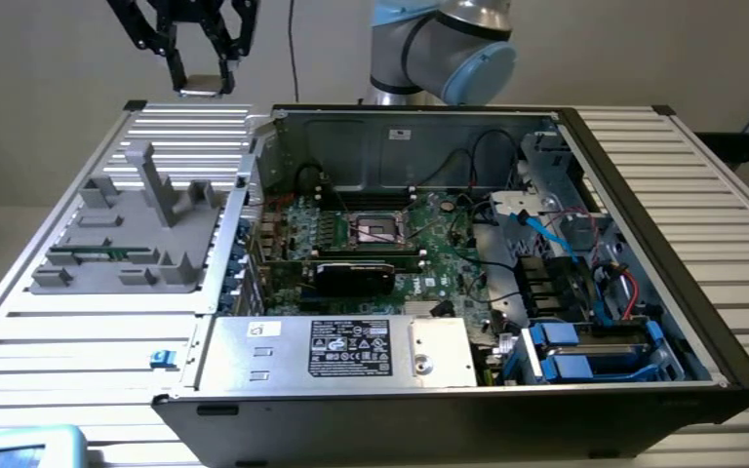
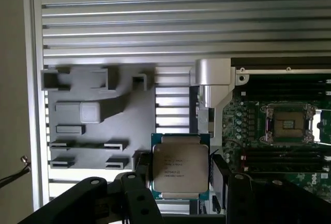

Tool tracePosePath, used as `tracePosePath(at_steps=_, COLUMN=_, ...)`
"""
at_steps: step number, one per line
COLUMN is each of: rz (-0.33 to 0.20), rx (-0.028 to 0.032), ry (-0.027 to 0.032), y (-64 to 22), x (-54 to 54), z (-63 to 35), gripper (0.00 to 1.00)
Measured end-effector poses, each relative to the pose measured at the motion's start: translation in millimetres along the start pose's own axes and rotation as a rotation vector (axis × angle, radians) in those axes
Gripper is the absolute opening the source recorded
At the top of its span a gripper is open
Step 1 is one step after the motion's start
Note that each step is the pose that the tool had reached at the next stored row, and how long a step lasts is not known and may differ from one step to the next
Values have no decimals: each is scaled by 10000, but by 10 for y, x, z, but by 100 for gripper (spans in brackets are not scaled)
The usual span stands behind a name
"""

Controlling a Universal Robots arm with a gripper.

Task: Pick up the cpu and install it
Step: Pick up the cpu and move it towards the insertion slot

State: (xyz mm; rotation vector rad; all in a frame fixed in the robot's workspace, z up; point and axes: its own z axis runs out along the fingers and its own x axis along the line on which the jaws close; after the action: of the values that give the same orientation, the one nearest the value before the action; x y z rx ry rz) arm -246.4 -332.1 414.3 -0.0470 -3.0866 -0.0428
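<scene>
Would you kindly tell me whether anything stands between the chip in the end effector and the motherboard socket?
Nothing visible does. The end effector holds the chip high above the table, the computer case lies open on top, and the socket sits uncovered.

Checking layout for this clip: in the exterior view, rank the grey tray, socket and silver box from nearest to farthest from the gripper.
1. The grey tray, at the exterior view's left, below the gripper holding the cpu.
2. The socket, on the motherboard inside the case.
3. The silver box, at the case's near edge.
</scene>
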Motion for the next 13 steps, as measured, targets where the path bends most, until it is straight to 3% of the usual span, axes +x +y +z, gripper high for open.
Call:
tracePosePath(at_steps=2, rz=-1, rx=0, ry=-6, y=2, x=-83, z=-5, gripper=56)
tracePosePath(at_steps=8, rz=-6, rx=-6, ry=-203, y=7, x=-262, z=-13, gripper=56)
tracePosePath(at_steps=13, rz=-6, rx=-7, ry=-229, y=13, x=-442, z=-20, gripper=56)
